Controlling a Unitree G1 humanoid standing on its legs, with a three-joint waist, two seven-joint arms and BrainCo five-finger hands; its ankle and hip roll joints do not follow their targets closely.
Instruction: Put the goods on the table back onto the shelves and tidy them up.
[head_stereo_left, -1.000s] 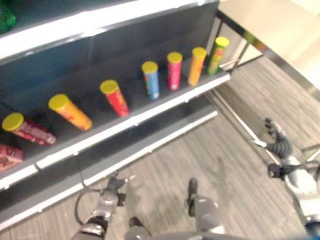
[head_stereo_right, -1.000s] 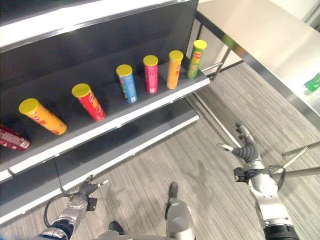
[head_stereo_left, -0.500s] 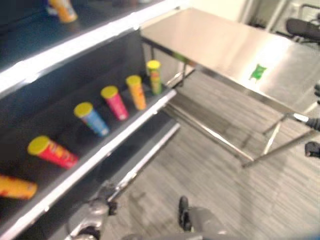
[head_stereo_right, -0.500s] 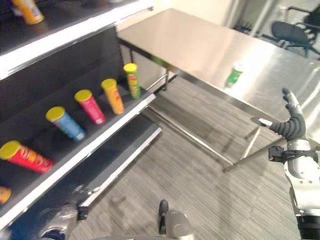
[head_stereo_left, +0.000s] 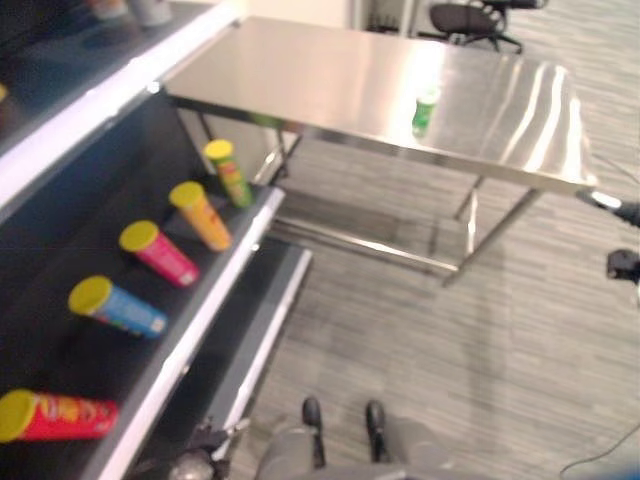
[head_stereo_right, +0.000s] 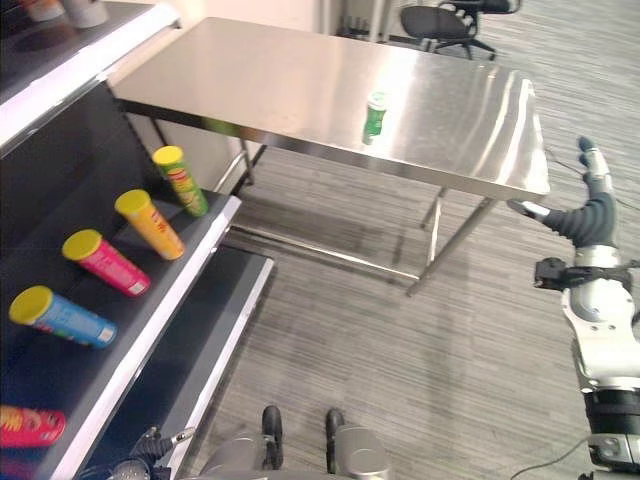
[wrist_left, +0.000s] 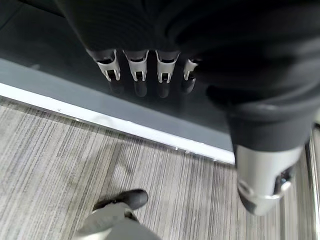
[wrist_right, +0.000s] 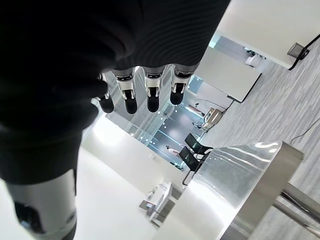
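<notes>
Left eye view: steel table (head_stereo_left: 330, 80) across the top, one small green bottle (head_stereo_left: 424, 112) upright on it near the front edge, blurred. Dark shelf (head_stereo_left: 215, 290) along the left with tubes standing upright in a row: green tube (head_stereo_left: 230, 174), orange tube (head_stereo_left: 203, 216), pink tube (head_stereo_left: 160, 254), blue tube (head_stereo_left: 118, 308), red tube (head_stereo_left: 55, 416) cut off at the frame edge. Right hand (head_stereo_left: 622, 212) cut off at the right border, only a fingertip and dark cover seen.

Right eye view: same table and bottle; right hand seen whole here, raised beside the table's near corner, well apart from the bottle, fingers straight and spread, holding nothing. Left hand (head_stereo_right: 150, 453) low by the shelf edge, mostly cut off. Office chair (head_stereo_right: 445, 20) behind the table, partly out of frame.

Left wrist view: left hand (wrist_left: 145, 65) with fingers straight over the dark bottom shelf, empty; tips hard to make out against the dark board.

Right wrist view: right hand (wrist_right: 145, 90) with fingers relaxed, nothing between them; table corner shining below.
</notes>
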